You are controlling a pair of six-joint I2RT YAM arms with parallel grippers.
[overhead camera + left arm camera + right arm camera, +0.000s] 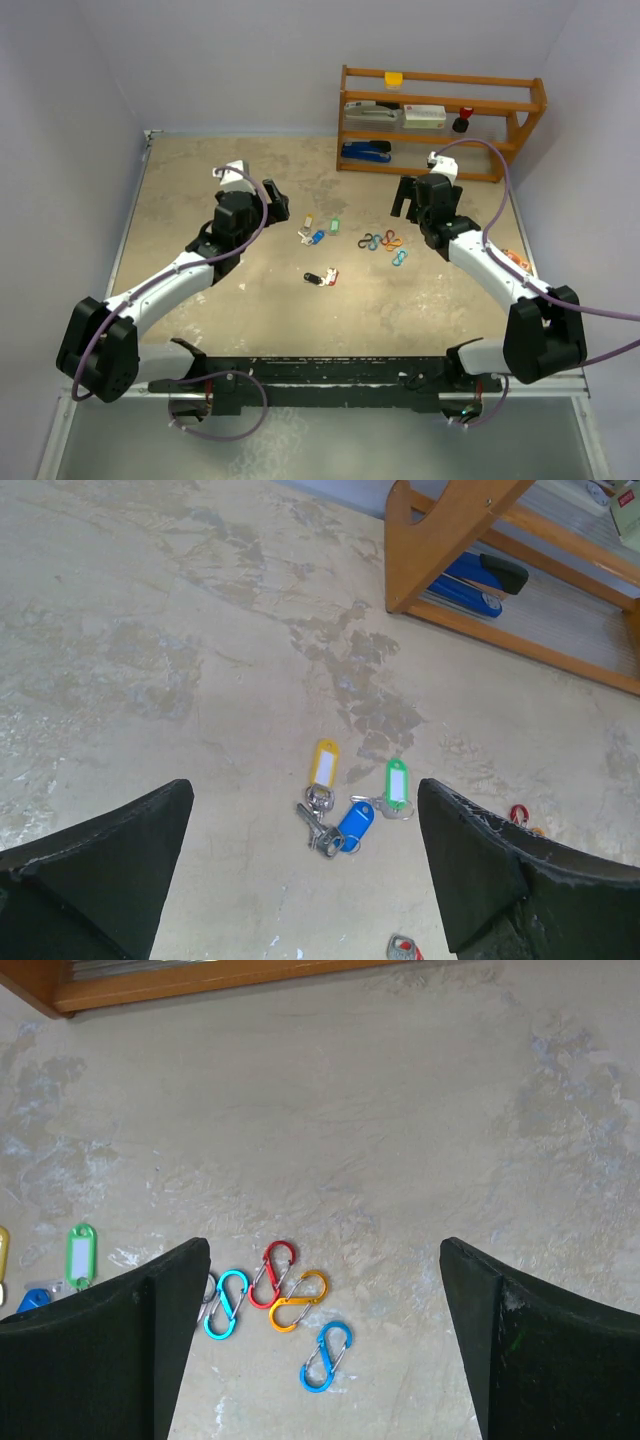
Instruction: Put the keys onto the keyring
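My left tool (277, 207) and my right tool (408, 195) both stand with jaws wide apart, gripping nothing. Under the left tool, on the surface (200, 190), lie the yellow key (323, 763) and the blue key (355, 825), bunched together, with the green key (397, 782) just beside them. The black key (312, 277) and the red key (330, 276) lie together nearer the bases. The right tool hangs over the coloured clip loops (272, 1273). A wooden shelf (440, 80) stands at the far edge.
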